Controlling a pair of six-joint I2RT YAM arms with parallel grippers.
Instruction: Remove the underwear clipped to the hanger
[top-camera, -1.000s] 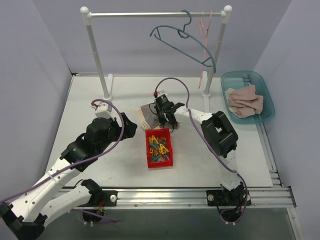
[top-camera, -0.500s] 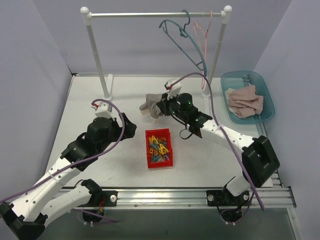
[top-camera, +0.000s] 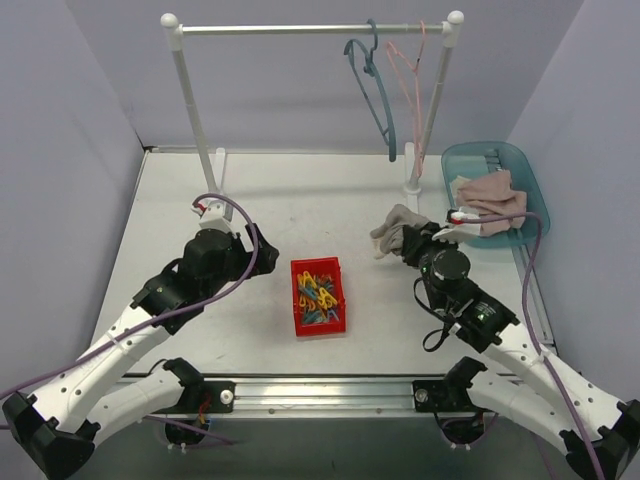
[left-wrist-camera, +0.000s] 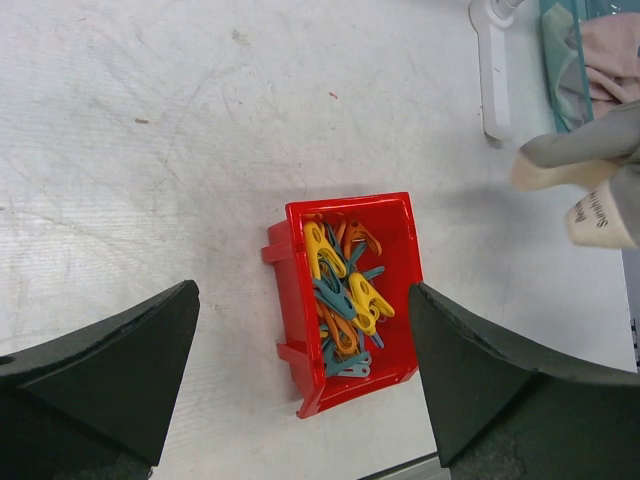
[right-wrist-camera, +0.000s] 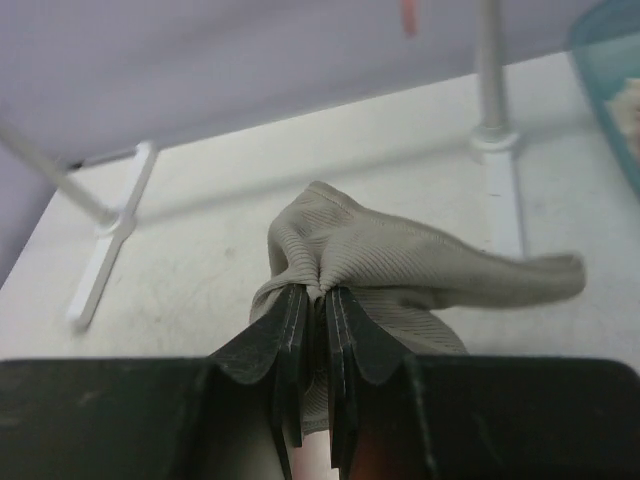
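Observation:
The grey ribbed underwear (top-camera: 393, 232) hangs bunched in my right gripper (top-camera: 408, 243), above the table right of centre. In the right wrist view the jaws (right-wrist-camera: 318, 295) are shut on a fold of the underwear (right-wrist-camera: 400, 260). It hangs free of the blue hanger (top-camera: 372, 85), which dangles bare from the rail (top-camera: 300, 29) beside a pink hanger (top-camera: 408, 70). My left gripper (top-camera: 255, 250) stands open and empty left of the red bin (top-camera: 318, 296); in its wrist view the bin shows beyond the open fingers, with the underwear (left-wrist-camera: 585, 150) at the right edge.
The red bin holds several coloured clothespins (left-wrist-camera: 345, 295). A teal basket (top-camera: 470, 148) with pinkish cloth (top-camera: 490, 200) sits at the right back. The rack's posts (top-camera: 197, 120) and feet (right-wrist-camera: 110, 240) stand on the table's far half.
My right arm has swung from behind the red bin to the right side, carrying the underwear. The blue hanger has swung and turned but still hangs slanted. My left gripper shifted slightly.

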